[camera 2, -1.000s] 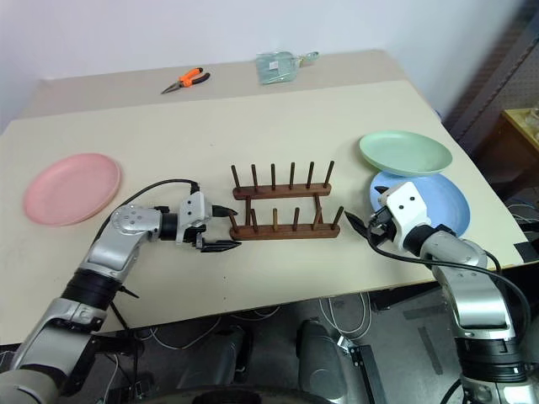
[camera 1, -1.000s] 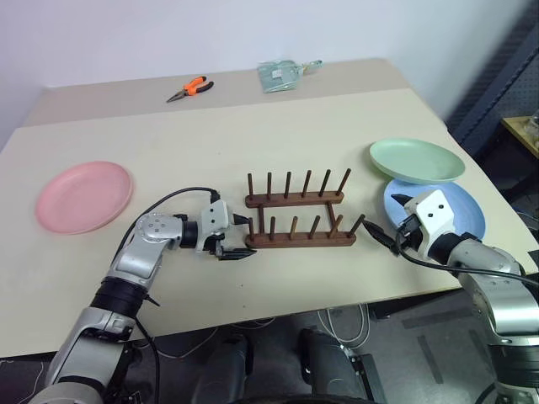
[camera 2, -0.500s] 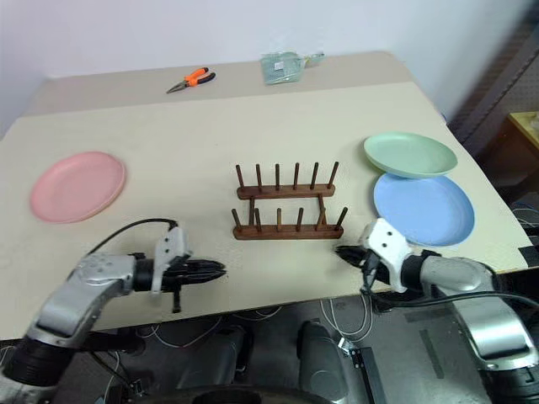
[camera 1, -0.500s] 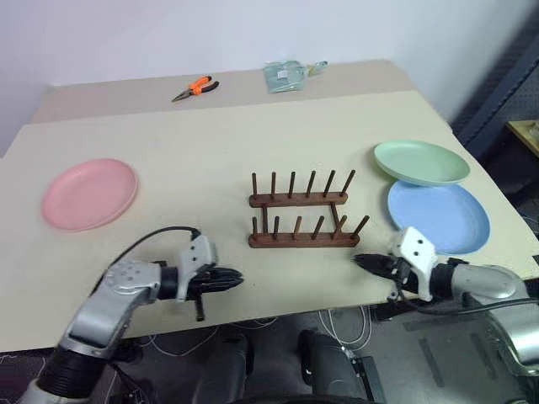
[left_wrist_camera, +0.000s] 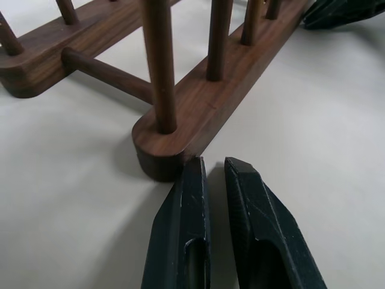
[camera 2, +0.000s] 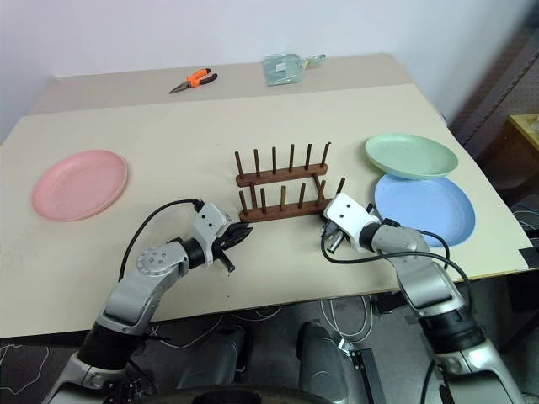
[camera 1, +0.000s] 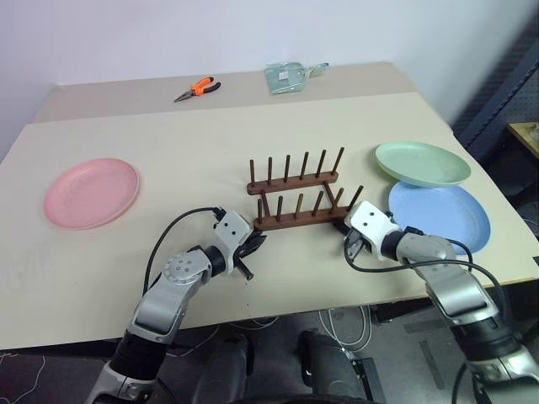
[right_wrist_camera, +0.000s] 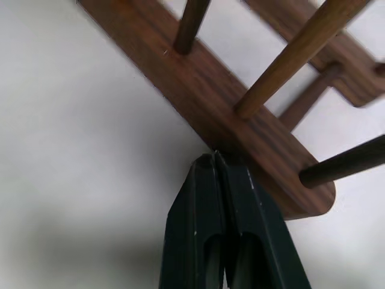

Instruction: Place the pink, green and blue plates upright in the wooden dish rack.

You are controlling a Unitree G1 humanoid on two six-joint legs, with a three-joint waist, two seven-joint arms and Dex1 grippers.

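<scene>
Black and pinched together, the fingers of my right gripper (right_wrist_camera: 218, 159) press their shared tip against the near bar of the wooden dish rack (camera 1: 296, 200) close to its right end, holding nothing — a closed wedge, not a grasp. My left gripper (left_wrist_camera: 207, 165) is almost closed too, a thin slit between its fingers, empty, its tip at the rounded left end of that same near bar; whether it truly touches the wood I cannot tell. So I have the rack bracketed end to end, and I judge the step in hand is nudging it square before any plate is lifted. To do that well I would push low on the bar, never on the thin pegs, and keep both ends moving evenly so it slides flat on the table (camera 1: 168, 143) without tipping — it sits slightly skewed now. Outward from there, the blue plate (camera 1: 446, 212) lies flat just beside my right arm, with the green plate (camera 1: 421, 162) behind it overlapping its far edge; the pink plate (camera 1: 91, 192) lies flat well apart on the left. None is racked yet. Orange pliers (camera 1: 195, 87) and a clear packet (camera 1: 289, 74) lie at the far edge.
</scene>
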